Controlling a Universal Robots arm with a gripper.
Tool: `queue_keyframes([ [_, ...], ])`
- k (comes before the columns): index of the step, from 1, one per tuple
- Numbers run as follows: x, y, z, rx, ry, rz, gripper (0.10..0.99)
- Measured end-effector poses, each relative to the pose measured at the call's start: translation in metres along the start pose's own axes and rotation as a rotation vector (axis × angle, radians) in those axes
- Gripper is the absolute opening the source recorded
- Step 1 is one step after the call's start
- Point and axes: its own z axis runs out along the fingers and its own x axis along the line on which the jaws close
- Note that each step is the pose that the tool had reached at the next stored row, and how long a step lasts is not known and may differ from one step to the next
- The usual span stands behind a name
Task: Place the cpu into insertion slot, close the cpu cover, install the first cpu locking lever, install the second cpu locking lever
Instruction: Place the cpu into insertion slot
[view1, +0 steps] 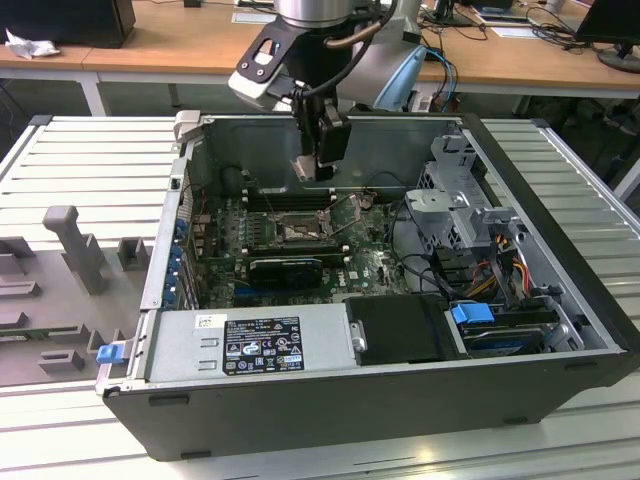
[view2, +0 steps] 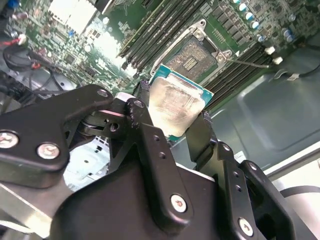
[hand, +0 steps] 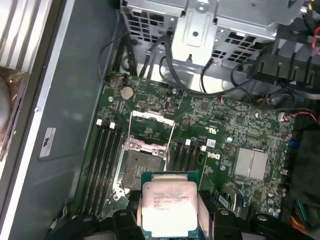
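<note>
My gripper (view1: 312, 168) hangs inside the open computer case, above the motherboard, shut on the cpu (hand: 169, 207). The cpu is a flat square chip with a pale metal face, and in both wrist views a black finger presses each of two opposite edges (view2: 176, 107). The insertion slot (hand: 134, 172) lies open on the board below and slightly ahead of the chip, its dark pin field bare (view2: 192, 56). The cpu cover (hand: 148, 146) stands swung up off the slot at its far side. A thin locking lever (view2: 250, 63) sticks out free beside the slot.
Long black memory slots (hand: 102, 160) flank the slot on both sides. Loose cables (hand: 200, 80) and a metal drive cage (view1: 460, 205) lie on the exterior view's right. The power supply (view1: 250, 345) fills the case's near side, and grey walls enclose the case.
</note>
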Motion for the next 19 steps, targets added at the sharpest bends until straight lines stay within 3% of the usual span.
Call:
queue_keyframes([
  [4,0.0,-0.0002,0.0023,0.001,-0.0064,0.078,0.533],
  [7,0.0005,-0.0009,0.0113,0.011,-0.0085,0.124,0.533],
  [10,0.0042,-0.0005,0.0163,0.02,-0.0077,0.13,0.533],
  [13,0.0067,-0.0008,0.027,0.029,-0.0095,0.135,0.533],
  [14,0.0067,-0.001,0.0292,0.03,-0.0137,0.135,0.533],
  [19,0.0066,-0.0014,0.0342,0.03,-0.014,0.135,0.533],
])
